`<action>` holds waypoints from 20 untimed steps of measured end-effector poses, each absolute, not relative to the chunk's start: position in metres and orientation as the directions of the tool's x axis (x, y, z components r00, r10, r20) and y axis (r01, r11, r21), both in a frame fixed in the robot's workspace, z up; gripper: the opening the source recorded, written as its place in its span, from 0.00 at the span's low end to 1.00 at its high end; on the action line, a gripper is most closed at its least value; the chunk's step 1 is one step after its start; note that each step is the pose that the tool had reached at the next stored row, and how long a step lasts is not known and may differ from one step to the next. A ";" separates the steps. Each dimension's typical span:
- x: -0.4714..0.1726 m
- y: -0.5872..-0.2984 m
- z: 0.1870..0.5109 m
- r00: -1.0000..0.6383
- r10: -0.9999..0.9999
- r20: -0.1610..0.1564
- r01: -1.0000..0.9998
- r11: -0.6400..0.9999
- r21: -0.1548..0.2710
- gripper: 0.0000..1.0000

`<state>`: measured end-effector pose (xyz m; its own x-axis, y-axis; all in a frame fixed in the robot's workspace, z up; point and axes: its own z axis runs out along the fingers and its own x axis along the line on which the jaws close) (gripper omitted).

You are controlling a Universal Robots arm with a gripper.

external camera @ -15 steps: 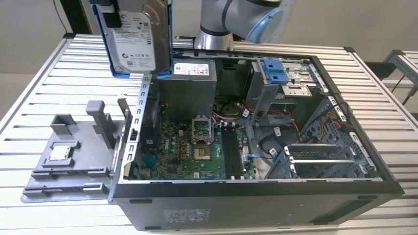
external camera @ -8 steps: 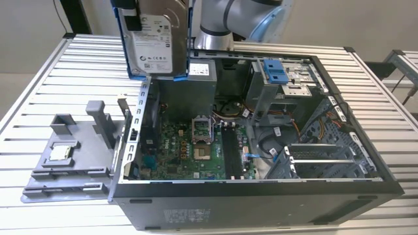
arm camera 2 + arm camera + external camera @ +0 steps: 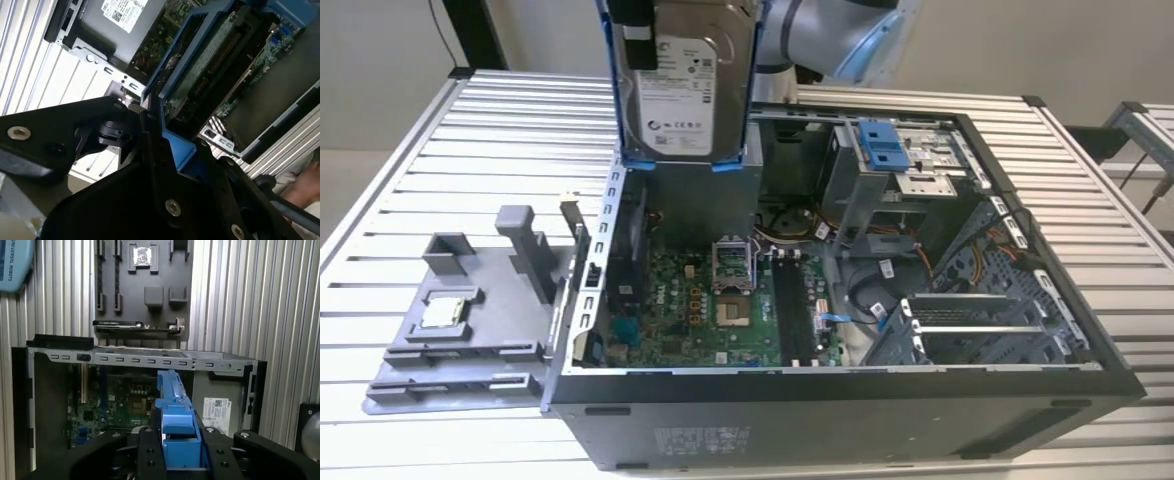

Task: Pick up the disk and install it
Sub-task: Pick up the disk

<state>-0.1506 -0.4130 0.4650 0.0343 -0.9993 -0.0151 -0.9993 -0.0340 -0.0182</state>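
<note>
Now, disk (image 3: 678,85) gripped.
My pincer (image 3: 181,441) clamps shut on its blue frame, holding it upright above the open case's (image 3: 854,400) far edge.

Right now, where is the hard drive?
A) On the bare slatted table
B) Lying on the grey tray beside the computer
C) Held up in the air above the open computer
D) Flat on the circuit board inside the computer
C: the hard drive hangs upright over the open computer case, and in the first wrist view the jaws are clamped on its blue frame.
</note>
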 end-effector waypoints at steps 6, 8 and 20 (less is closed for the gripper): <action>-0.126 -0.420 0.465 0.034 -0.999 -0.015 -0.999 -0.034 -0.014 0.00; -0.117 -0.421 0.465 0.035 -0.999 -0.015 -0.999 -0.034 -0.013 0.00; -0.071 -0.436 0.465 0.035 -0.999 -0.016 -0.999 -0.035 -0.008 0.00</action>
<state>-0.0705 -0.4362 0.4650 0.0348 -0.9993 -0.0155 -0.9994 -0.0347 -0.0078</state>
